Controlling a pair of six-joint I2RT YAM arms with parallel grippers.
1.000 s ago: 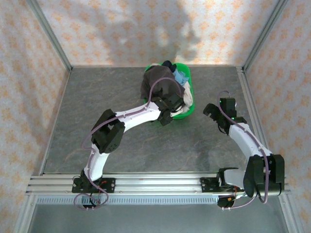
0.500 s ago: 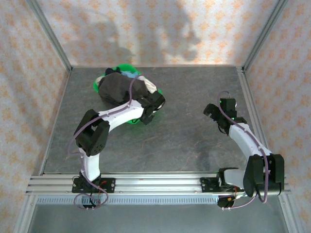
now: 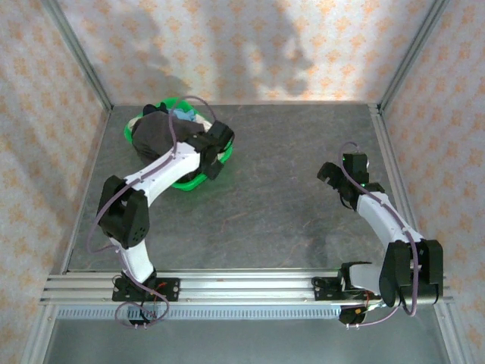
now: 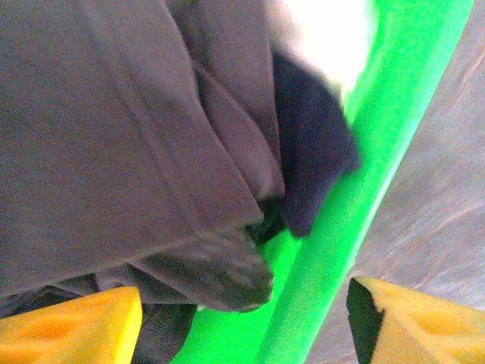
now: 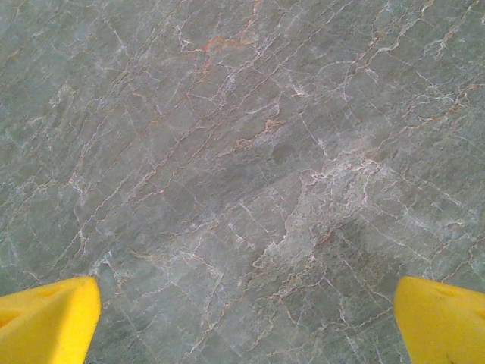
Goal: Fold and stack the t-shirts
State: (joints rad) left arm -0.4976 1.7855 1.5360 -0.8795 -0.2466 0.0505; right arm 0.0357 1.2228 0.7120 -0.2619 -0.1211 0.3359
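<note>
The t-shirts lie heaped in a green plastic basket [image 3: 186, 182] at the back left of the table. A large dark brown-grey shirt [image 3: 155, 136] covers the pile, with a bit of light blue shirt [image 3: 182, 115] at the far side. In the left wrist view the brown-grey shirt [image 4: 114, 136], a navy shirt [image 4: 311, 159] and a cream shirt [image 4: 318, 30] press against the basket rim [image 4: 356, 197]. My left gripper [image 3: 214, 159] is open, its yellow fingers [image 4: 68, 326] astride that rim. My right gripper [image 3: 333, 186] hangs open over bare table [image 5: 242, 167].
The grey marbled table [image 3: 280, 212] stretches between the basket and the right arm. Patterned walls with metal posts [image 3: 79, 57] close in the back and both sides. A metal rail [image 3: 242, 287] runs along the near edge.
The left arm has swung left and the green basket with its shirts has slid with it from the back middle to the back left. The right arm has stayed still.
</note>
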